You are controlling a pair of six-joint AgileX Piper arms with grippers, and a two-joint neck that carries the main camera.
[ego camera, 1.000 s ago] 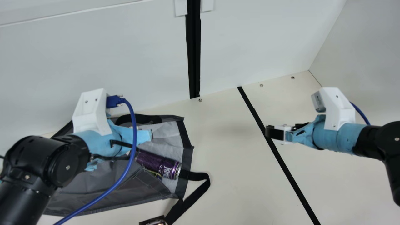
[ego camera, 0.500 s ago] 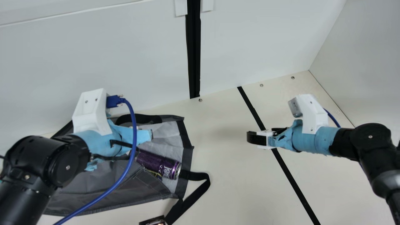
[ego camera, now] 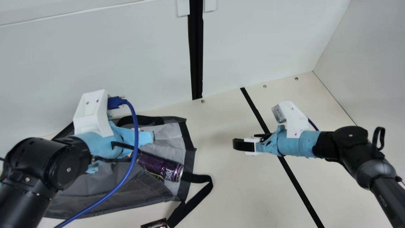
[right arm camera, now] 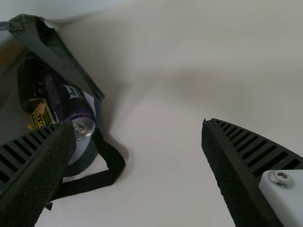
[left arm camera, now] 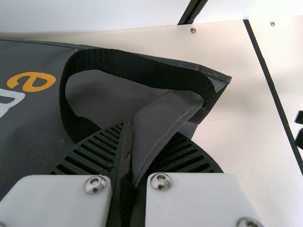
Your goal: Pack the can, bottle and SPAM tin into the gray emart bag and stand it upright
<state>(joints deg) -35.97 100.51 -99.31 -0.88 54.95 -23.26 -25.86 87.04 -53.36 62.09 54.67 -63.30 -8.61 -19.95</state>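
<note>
Nearest us, just beside the lower strap of the gray emart bag, lies what we take to be the SPAM tin, partly in sight on the surface. For that, we judge, the right end effector should come in low outside the bag's mouth; its fingers are spread. We would square them to the tin before closing, clear of the strap, then carry it straight in through the mouth.

Inside the bag, the can lies on its side, its silver end pointing out of the mouth and its long axis slanting back into the bag. Beside it is the bottle, also lying down, roughly parallel. The bag itself lies on its side, long axis running from its mouth back toward our left arm.

At the bag's far edge, the left end effector pinches the fabric by the upper strap. We should hold that pinch steady; a tug could spill the can.
</note>
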